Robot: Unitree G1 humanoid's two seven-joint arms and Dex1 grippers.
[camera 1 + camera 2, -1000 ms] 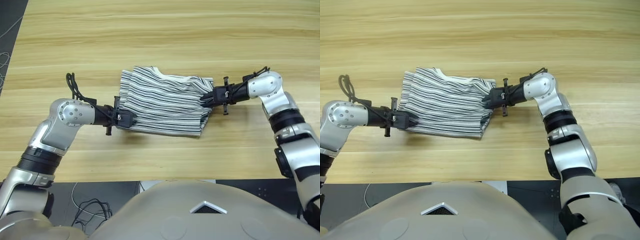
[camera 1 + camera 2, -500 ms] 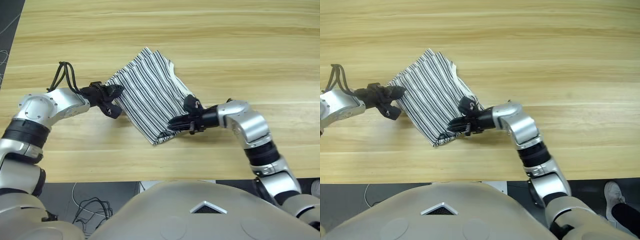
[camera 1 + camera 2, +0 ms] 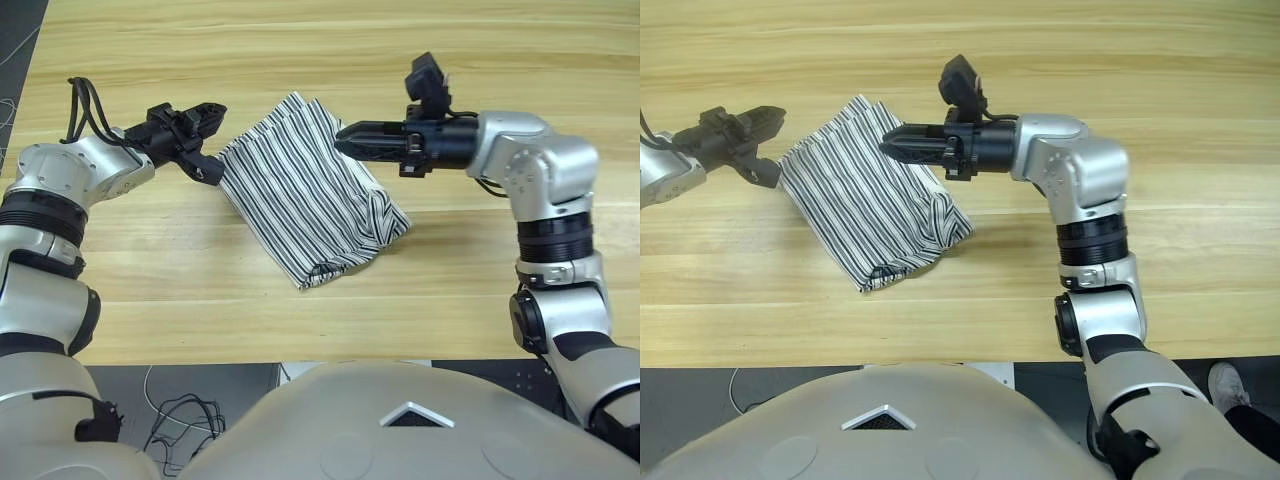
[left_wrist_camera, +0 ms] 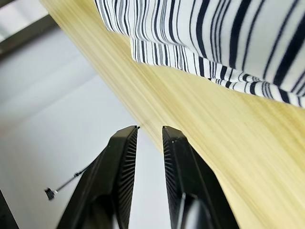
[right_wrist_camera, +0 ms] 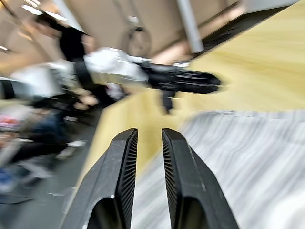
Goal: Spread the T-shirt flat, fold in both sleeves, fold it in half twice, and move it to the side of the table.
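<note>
The folded striped T-shirt (image 3: 300,200) lies slantwise on the wooden table (image 3: 450,60), left of the middle, with a bunched corner toward the near edge. My left gripper (image 3: 218,107) hangs just left of the shirt's far corner, apart from the cloth, fingers slightly open on nothing. In its wrist view the gripper (image 4: 149,130) points past the striped hem (image 4: 214,43). My right gripper (image 3: 342,132) hovers over the shirt's far right edge, slightly open and empty. The right wrist view has its fingertips (image 5: 127,136) above the stripes (image 5: 238,157), with the left gripper (image 5: 209,83) opposite.
Bare wood stretches on the far side of and to the right of the shirt. The table's near edge (image 3: 300,355) runs close below it. Dark floor with loose cables (image 3: 175,415) lies past the near edge and at the far left corner (image 3: 15,60).
Both grippers have let go of the shirt and lifted off it. The right arm swung from the shirt's near right edge up to its far right edge. The left gripper drew back to the left.
</note>
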